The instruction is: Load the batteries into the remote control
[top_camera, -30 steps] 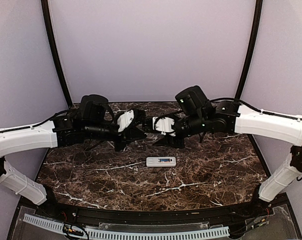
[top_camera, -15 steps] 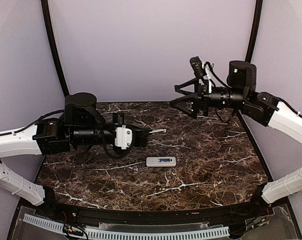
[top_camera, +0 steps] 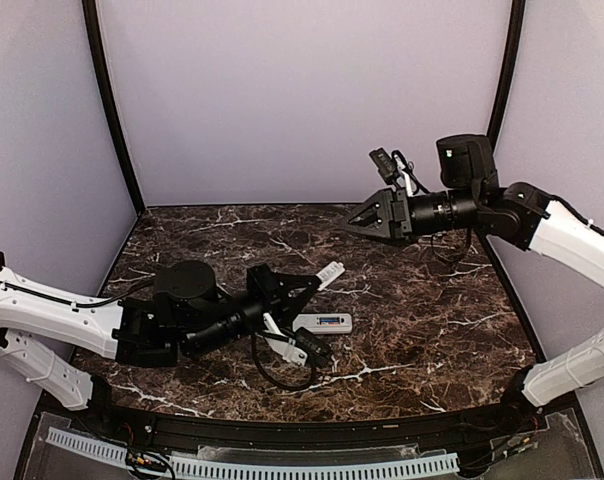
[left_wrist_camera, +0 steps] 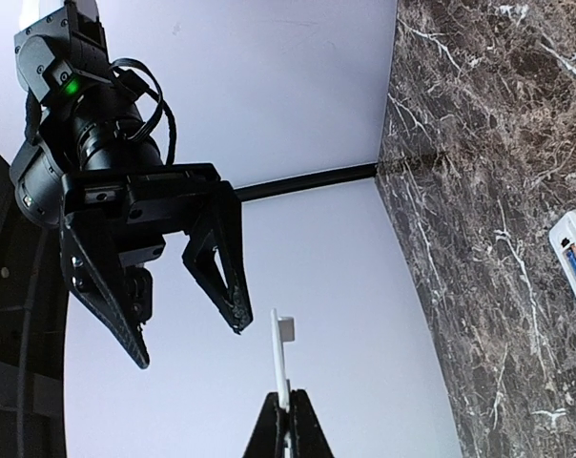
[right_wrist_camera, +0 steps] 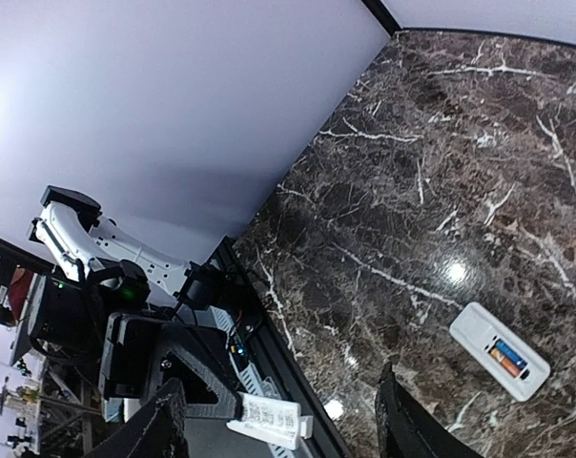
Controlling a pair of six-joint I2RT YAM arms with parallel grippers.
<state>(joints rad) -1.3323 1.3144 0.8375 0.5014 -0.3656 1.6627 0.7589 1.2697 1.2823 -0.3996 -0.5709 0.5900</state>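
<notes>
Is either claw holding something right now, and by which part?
The left gripper pinches a small flat white piece by one end. The right gripper is open and holds nothing.

two matching arms on the bench today. we are seeing glossy white shells over the long links of the left arm (top_camera: 52, 315) and the right arm (top_camera: 572, 240), with black cylindrical joint housings (top_camera: 187, 285) between them. we are tracing a thin black cable (top_camera: 82, 299) along the left shell, and a black cable loop (top_camera: 267, 378) under its wrist. the left gripper (top_camera: 317, 283) and right gripper (left_wrist_camera: 190, 345) are showing black, triangular, open-frame fingers. we are noting a green indicator light (left_wrist_camera: 71, 88) glowing on the right wrist housing, looped black wires (left_wrist_camera: 150, 91) beside it, and a small black camera block (top_camera: 384, 160) on top.
</notes>
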